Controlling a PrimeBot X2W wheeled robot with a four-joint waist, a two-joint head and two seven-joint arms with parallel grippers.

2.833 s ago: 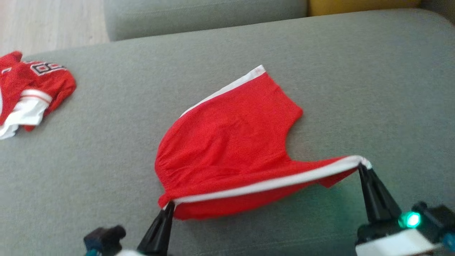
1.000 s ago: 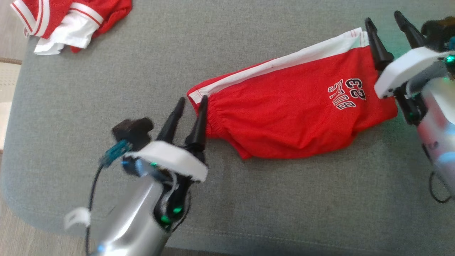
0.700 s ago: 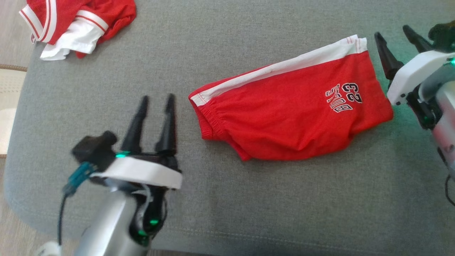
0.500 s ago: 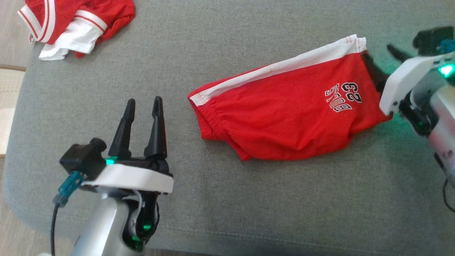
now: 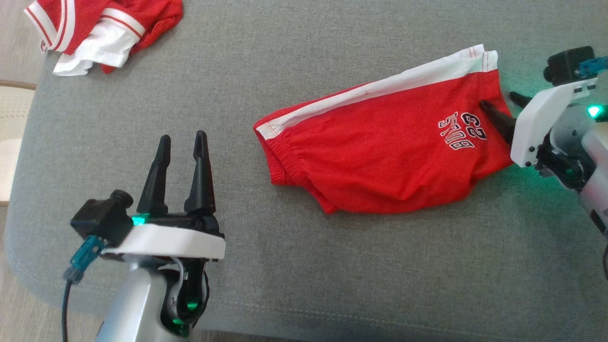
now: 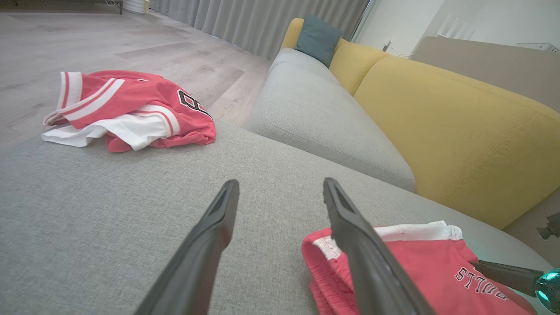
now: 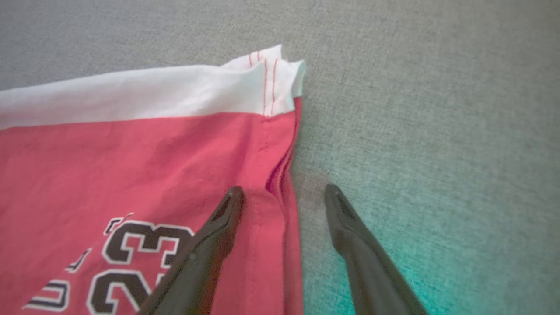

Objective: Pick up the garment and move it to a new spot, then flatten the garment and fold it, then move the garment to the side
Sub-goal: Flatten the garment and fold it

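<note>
Fingers (image 7: 208,249) of the right gripper (image 7: 282,189) are spread and empty, straddling the leg hem of the red shorts (image 5: 380,156) lying on the grey sofa cushion (image 5: 332,266), looks like it's lining up a pinch for folding, while the left gripper (image 5: 183,136) hovers parted near the waistband.

Home living room. Underfoot of the work: grey fabric seat cushion (image 5: 304,285), stitched seam along its 6 o'clock edge. Left wrist view: second grey seat (image 6: 323,118) at centre, yellow sofa back (image 6: 459,131) at 3 o'clock, teal throw cushion (image 6: 318,38) at 12–1, grey pleated curtains (image 6: 262,22) at 12, pale wood-plank floor (image 6: 109,43) at 10–11.
</note>
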